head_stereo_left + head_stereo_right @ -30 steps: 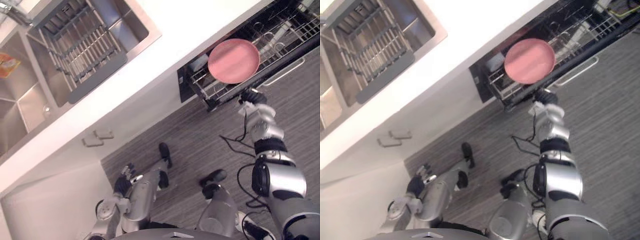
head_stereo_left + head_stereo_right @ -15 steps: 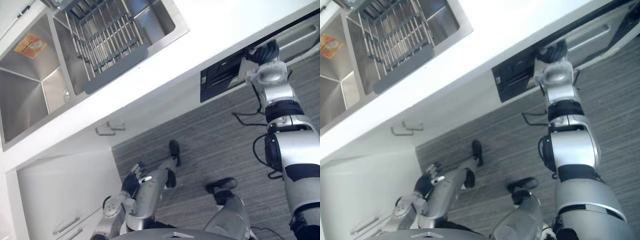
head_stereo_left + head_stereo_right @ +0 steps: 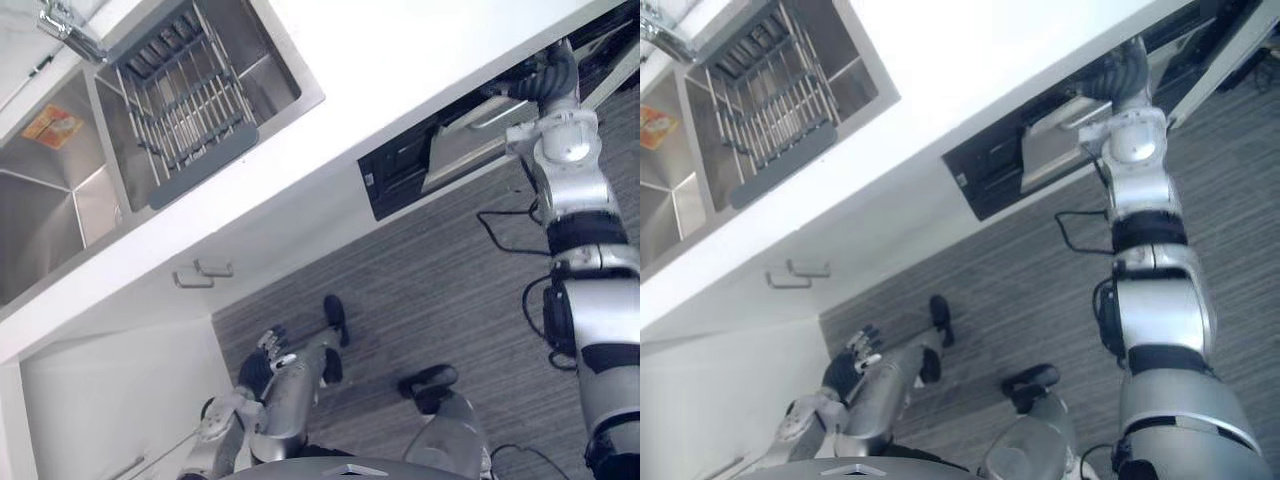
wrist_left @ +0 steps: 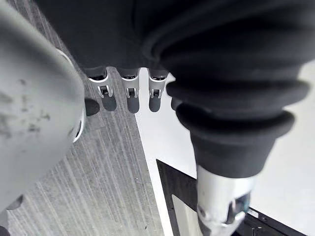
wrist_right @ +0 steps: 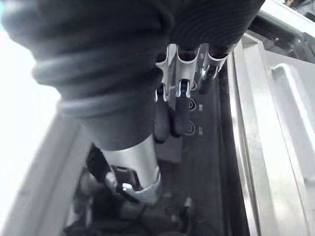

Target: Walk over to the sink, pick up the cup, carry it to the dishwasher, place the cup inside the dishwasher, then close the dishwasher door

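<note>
The dishwasher (image 3: 395, 175) sits under the white counter, and its silver door (image 3: 460, 150) is tilted up close to the opening, with a dark gap still showing along its top. My right hand (image 3: 548, 72) is raised to that top edge. In the right wrist view its fingers (image 5: 181, 83) are straight and rest against the door's dark upper strip, holding nothing. My left hand (image 3: 262, 352) hangs low at my side above the floor. Its fingers (image 4: 129, 93) are relaxed and empty.
A steel double sink (image 3: 60, 200) lies at the far left of the counter (image 3: 400, 60), with a grey dish rack (image 3: 185, 100) in its right basin. White cabinet fronts with two small handles (image 3: 200, 272) run below the counter. Grey striped floor lies before the dishwasher.
A second ago the rack with a pink plate stood pulled out. Since then the door has swung up, my right hand has risen with it, and its fingers have uncurled. The camera has also shifted.
</note>
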{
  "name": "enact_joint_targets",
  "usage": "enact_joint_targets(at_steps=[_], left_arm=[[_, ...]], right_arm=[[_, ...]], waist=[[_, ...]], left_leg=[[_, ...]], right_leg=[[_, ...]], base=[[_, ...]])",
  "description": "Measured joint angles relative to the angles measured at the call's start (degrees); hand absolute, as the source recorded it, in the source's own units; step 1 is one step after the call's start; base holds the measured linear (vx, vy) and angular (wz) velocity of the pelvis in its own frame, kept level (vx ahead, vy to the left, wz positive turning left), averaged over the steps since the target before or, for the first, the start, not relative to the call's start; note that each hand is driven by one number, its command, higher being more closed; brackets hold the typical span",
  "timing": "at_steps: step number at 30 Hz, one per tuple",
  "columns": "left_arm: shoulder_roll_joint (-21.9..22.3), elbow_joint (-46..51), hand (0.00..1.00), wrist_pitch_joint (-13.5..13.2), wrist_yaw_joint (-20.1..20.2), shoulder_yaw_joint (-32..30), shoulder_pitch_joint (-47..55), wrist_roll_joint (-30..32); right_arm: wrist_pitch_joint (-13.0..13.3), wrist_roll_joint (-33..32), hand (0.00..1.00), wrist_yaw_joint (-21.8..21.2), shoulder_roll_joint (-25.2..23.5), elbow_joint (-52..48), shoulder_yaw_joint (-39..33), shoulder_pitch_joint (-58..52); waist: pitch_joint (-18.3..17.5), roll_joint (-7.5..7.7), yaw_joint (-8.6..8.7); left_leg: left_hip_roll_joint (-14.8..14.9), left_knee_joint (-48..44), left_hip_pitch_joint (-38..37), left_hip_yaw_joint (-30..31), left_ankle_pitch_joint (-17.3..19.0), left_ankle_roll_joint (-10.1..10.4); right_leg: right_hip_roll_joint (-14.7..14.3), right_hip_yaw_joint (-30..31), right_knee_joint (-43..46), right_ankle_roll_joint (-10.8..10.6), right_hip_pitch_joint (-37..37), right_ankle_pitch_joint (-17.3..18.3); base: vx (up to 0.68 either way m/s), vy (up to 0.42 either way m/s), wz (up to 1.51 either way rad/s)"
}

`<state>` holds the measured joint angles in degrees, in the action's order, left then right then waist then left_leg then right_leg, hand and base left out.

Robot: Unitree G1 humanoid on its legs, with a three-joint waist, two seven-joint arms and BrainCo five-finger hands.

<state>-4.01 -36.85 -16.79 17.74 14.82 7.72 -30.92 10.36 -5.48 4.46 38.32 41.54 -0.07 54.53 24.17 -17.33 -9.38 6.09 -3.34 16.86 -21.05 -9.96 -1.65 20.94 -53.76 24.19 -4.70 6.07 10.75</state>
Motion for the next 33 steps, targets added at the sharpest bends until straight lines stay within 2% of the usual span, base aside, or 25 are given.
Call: enact_joint_targets(at_steps=[2, 4, 5, 8, 9, 11, 12, 13, 15, 16, 20, 23, 25, 26, 28, 30, 31, 33], left_arm=[[-0.07, -0.78, 0.00, -0.07, 0.29, -2.71, 0.69, -0.47], [-0.14, -2.70, 0.00, -0.27, 1.43, -6.52, 1.29, -0.45], [-0.13, -3.06, 0.00, -0.35, 1.59, -7.42, 1.60, -0.42], [0.17, -5.88, 0.00, -1.08, 1.96, -12.12, 2.34, -0.18], [0.24, -6.30, 0.00, -1.45, 1.92, -13.08, 2.53, -0.18], [0.29, -8.36, 0.00, -2.07, 1.64, -17.37, 2.85, 1.43], [0.20, -9.06, 0.00, -2.12, 1.46, -18.17, 2.85, 1.85], [0.19, -10.51, 0.00, -2.26, 1.32, -19.85, 2.85, 2.60], [0.19, -12.83, 0.00, -2.47, 1.24, -22.01, 2.88, 4.33], [0.23, -14.08, 0.00, -2.47, 1.20, -23.30, 2.83, 5.37], [0.55, -17.56, 0.00, -2.30, -1.01, -26.48, 2.58, 7.53], [0.81, -19.00, 0.00, -1.10, -2.72, -28.56, 2.38, 8.78], [0.93, -20.54, 0.00, 0.66, -3.28, -29.75, 2.18, 10.72], [1.07, -20.90, 0.00, 1.04, -3.30, -30.35, 2.12, 11.12], [1.26, -22.14, 0.00, 3.05, -3.27, -31.03, 1.83, 12.52], [1.44, -22.76, 0.00, 4.85, -3.08, -31.09, 1.34, 13.23], [1.57, -22.99, 0.00, 6.40, -2.52, -32.00, 1.29, 14.01], [1.56, -23.40, 0.00, 8.03, -2.08, -32.60, 0.83, 15.80]], right_arm=[[1.76, -3.76, 0.00, -1.90, -3.97, -6.31, -4.71, -8.26], [3.26, -5.91, 0.00, -3.09, -9.91, -11.17, -8.82, -20.15], [3.44, -6.04, 0.00, -3.21, -11.53, -11.78, -9.62, -23.06], [3.42, -10.26, 0.00, -5.29, -20.04, -11.33, -12.54, -37.94], [3.39, -10.71, 0.00, -5.49, -21.58, -11.08, -12.74, -40.49], [3.54, -13.46, 0.00, -7.68, -27.36, -6.67, -14.40, -48.21], [3.61, -13.99, 0.00, -7.85, -28.56, -4.34, -14.88, -49.35], [4.13, -14.71, 0.00, -8.56, -30.69, 0.77, -16.33, -51.57], [4.94, -14.86, 0.00, -9.66, -32.75, 7.30, -18.44, -54.20], [5.50, -14.89, 0.00, -10.07, -33.57, 10.83, -19.58, -54.93], [5.32, -14.31, 0.00, -12.08, -34.99, 15.34, -23.08, -56.38], [2.15, -12.10, 0.00, -13.13, -35.64, 16.12, -25.92, -56.85], [-2.18, -12.10, 0.00, -14.38, -35.53, 16.44, -28.40, -57.55], [-3.08, -12.10, 0.00, -14.47, -35.47, 16.74, -28.92, -57.83], [-8.72, -12.25, 0.00, -16.33, -35.11, 18.10, -31.35, -58.67], [-12.54, -12.19, 0.00, -17.16, -35.11, 18.17, -32.57, -59.08], [-13.83, -12.04, 0.00, -18.23, -35.08, 18.00, -33.92, -59.23], [-14.49, -11.85, 0.00, -18.98, -34.67, 17.90, -34.87, -59.70]], waist=[[0.59, 0.79, 1.13], [1.85, 2.53, 2.47], [2.13, 2.94, 2.78], [1.93, 5.83, 4.60], [1.83, 6.45, 4.82], [0.20, 9.66, 6.02], [-0.26, 10.43, 6.31], [-1.63, 11.97, 6.66], [-4.70, 13.72, 6.59], [-5.55, 14.49, 6.75], [-7.92, 15.55, 6.77], [-9.33, 15.73, 6.77], [-10.79, 15.62, 6.79], [-11.25, 15.63, 6.83], [-12.81, 15.85, 6.86], [-13.35, 16.26, 6.95], [-13.74, 16.46, 7.21], [-14.38, 16.65, 8.16]], left_leg=[[0.64, 0.09, -1.10, -1.07, 0.39, 0.36], [1.47, 0.36, -2.73, -2.89, 0.89, 0.86], [1.77, 0.48, -3.14, -3.23, 1.21, 1.13], [2.13, 1.64, -4.56, -5.50, 1.35, 1.25], [2.05, 2.08, -5.23, -6.09, 1.35, 1.25], [1.76, 2.70, -7.46, -8.27, 1.63, 1.65], [1.76, 2.74, -8.26, -8.81, 1.83, 1.91], [1.65, 3.25, -9.78, -9.63, 2.04, 2.18], [1.27, 4.94, -11.20, -10.64, 2.17, 2.39], [1.13, 6.03, -12.50, -10.79, 2.13, 2.47], [0.36, 7.78, -15.38, -11.16, 1.85, 2.87], [-0.20, 8.20, -17.22, -10.71, 1.85, 2.87], [-0.60, 8.32, -18.10, -9.88, 1.95, 2.74], [-0.70, 8.34, -18.17, -9.62, 2.06, 2.62], [-1.32, 8.36, -18.14, -8.82, 3.06, 2.43], [-1.97, 8.36, -18.17, -8.79, 3.52, 1.81], [-2.67, 8.36, -17.87, -8.56, 3.99, 1.34], [-3.56, 8.37, -17.52, -6.85, 4.53, 0.72]], right_leg=[[-1.31, 0.20, -1.67, -0.22, -1.33, -0.32], [-3.07, 0.55, -4.21, -0.37, -3.04, -0.99], [-3.58, 0.77, -4.85, -0.39, -3.33, -1.16], [-5.39, 1.50, -8.37, -0.48, -4.52, -2.73], [-5.61, 1.65, -8.97, -0.51, -5.00, -2.97], [-6.88, 2.52, -12.36, -0.78, -7.09, -4.27], [-7.40, 2.56, -13.49, -0.85, -8.13, -4.69], [-8.10, 2.72, -15.51, -1.01, -9.84, -5.47], [-8.62, 2.87, -17.18, -1.37, -10.78, -5.90], [-8.81, 2.89, -17.59, -1.47, -11.74, -6.03], [-8.59, 3.06, -17.96, -1.70, -13.91, -6.27], [-8.45, 2.51, -18.39, -1.94, -16.29, -6.41], [-8.40, 1.43, -18.50, -2.04, -17.92, -6.39], [-8.38, 1.07, -18.50, -1.89, -18.18, -6.20], [-7.68, -0.12, -18.17, -2.21, -18.45, -5.43], [-6.61, -0.46, -17.07, -2.99, -18.40, -4.86], [-5.88, -0.30, -16.32, -3.22, -18.45, -4.28], [-6.20, 3.09, -15.55, -1.36, -18.06, -2.31]], base=[[0.01, -0.077, -0.08], [0.02, -0.085, -0.16], [0.01, -0.067, -0.20], [0.05, -0.050, -0.20], [0.07, -0.027, -0.23], [0.07, -0.019, -0.23], [0.05, -0.007, -0.13], [0.03, -0.001, -0.08], [0.02, 0.008, -0.08], [0.01, -0.005, -0.04], [-0.03, 0.006, 0.01], [-0.09, 0.019, 0.11], [-0.11, 0.022, 0.22], [-0.08, 0.020, 0.26], [-0.11, 0.051, 0.26], [-0.06, 0.072, 0.16], [-0.04, 0.084, 0.25], [-0.04, 0.073, 0.48]])
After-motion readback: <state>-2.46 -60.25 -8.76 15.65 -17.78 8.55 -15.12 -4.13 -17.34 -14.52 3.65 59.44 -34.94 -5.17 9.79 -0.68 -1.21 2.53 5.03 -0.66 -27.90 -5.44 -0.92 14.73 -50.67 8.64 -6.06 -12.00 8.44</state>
